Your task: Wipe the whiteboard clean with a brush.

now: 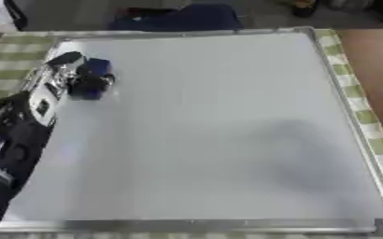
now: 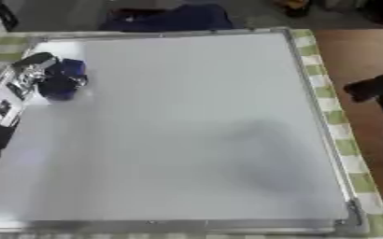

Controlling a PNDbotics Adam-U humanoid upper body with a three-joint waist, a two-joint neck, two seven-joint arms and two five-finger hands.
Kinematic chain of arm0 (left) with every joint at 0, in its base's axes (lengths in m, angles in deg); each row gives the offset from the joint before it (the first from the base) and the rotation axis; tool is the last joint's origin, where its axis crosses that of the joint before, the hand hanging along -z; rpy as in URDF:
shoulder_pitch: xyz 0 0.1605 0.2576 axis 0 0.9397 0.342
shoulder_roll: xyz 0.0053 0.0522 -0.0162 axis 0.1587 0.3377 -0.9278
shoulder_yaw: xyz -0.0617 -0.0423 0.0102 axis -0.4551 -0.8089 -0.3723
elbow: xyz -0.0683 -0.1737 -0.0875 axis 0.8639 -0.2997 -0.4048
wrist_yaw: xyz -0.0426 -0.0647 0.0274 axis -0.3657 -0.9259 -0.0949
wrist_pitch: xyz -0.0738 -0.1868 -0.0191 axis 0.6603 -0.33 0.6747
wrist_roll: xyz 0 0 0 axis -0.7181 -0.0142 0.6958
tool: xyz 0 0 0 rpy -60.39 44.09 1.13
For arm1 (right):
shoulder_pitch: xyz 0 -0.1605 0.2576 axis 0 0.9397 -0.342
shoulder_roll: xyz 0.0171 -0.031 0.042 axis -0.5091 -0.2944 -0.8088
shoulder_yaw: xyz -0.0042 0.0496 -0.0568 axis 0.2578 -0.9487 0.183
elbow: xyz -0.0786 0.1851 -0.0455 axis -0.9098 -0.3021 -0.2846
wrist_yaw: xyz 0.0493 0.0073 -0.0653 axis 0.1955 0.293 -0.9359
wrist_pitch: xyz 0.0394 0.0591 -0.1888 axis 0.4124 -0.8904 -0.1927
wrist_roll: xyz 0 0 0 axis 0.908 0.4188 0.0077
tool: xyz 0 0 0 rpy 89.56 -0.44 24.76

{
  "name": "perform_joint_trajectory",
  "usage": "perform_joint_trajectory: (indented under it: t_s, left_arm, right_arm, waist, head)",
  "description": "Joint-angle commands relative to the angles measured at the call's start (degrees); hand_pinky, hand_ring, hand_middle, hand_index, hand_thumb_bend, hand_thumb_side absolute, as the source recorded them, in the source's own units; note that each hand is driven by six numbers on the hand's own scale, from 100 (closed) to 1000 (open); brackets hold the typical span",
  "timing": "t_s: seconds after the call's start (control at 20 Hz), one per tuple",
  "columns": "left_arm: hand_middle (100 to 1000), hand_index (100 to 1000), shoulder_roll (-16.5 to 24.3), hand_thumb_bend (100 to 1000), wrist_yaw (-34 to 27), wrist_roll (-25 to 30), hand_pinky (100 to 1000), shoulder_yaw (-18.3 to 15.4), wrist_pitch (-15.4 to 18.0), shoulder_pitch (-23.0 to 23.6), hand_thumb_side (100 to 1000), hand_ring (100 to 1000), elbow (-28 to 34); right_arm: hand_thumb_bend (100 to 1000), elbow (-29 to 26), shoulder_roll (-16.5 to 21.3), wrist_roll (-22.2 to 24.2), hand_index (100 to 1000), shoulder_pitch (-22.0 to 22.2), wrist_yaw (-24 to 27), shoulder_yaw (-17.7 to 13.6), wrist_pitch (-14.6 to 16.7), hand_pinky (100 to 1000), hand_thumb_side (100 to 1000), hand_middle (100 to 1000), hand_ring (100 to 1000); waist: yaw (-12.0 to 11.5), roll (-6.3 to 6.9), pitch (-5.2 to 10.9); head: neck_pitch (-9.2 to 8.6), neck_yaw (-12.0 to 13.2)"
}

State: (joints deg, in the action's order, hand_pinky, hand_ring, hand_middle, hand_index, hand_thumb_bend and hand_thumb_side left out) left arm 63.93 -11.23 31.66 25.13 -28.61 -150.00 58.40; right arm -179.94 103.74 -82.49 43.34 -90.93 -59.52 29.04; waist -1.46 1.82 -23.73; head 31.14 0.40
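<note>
The left hand [image 1: 72, 77], fingers curled round a blue brush [image 1: 95, 69], presses it on the whiteboard's [image 1: 211, 130] far-left corner; the brush's axis is unclear.

The right hand [image 2: 374, 88] shows only dark at the right edge; I cannot tell its fingers.

Left robot hand [image 1: 79, 77] reaches forward, fingers curled closed; right robot hand [image 2: 373, 88] shows dark at the edge.

A plain workroom: a whiteboard [image 1: 219, 130] lies on a checked green tablecloth [image 1: 7, 56], grey floor at 12 o'clock.

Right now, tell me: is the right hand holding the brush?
No. The left hand has the blue brush at the whiteboard's far left corner; the right hand sits off the board.
</note>
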Motion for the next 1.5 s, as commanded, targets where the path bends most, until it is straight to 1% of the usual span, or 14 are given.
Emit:
perform_joint_trajectory:
  t_s: [0.05, 0.6, 0.95, 1.35, 1.5]
  left_arm:
    - [312, 283, 2.5, 100, 0.0, -0.3, 368, -0.4, -0.9, -0.5, 515, 536, -0.4]
    - [310, 285, 2.5, 100, 1.1, -0.9, 368, -0.6, -1.5, -0.4, 516, 535, -1.0]
    - [308, 285, 1.8, 100, 0.6, -0.3, 367, -0.2, -0.4, -0.5, 525, 534, -0.8]
    - [307, 285, 0.3, 100, -0.7, 1.4, 366, 0.3, 1.5, -1.1, 556, 530, -0.3]
    - [307, 285, -0.2, 100, -1.3, 2.4, 367, 0.7, 2.4, -1.3, 558, 531, -0.1]
  right_arm:
    - [100, -1.1, 0.4, 0.0, 490, -0.1, 0.4, -0.2, -0.2, 723, 966, 472, 623]
    - [100, -1.1, 0.4, 0.0, 491, 0.2, 0.7, -0.3, -0.5, 725, 966, 471, 624]
    - [100, -1.1, 0.4, 0.0, 491, 0.2, 0.8, -0.3, -0.5, 726, 966, 471, 624]
    - [100, -1.1, 0.3, 0.1, 491, 0.0, 0.7, -0.2, -0.3, 726, 965, 469, 624]
    - [100, -1.1, 0.3, 0.1, 491, -0.1, 0.6, -0.2, -0.2, 726, 966, 469, 624]
  waist:
    - [-0.2, -0.11, 1.65]
    - [-0.6, -0.01, 2.47]
    - [-0.4, -0.07, 2.56]
    - [0.0, -0.18, 2.04]
    - [0.2, -0.23, 1.88]
  head:
    - [0.24, -0.1]
    - [0.38, -0.1]
    - [0.13, 0.1]
    - [-0.45, 0.4]
    - [-0.41, 0.4]
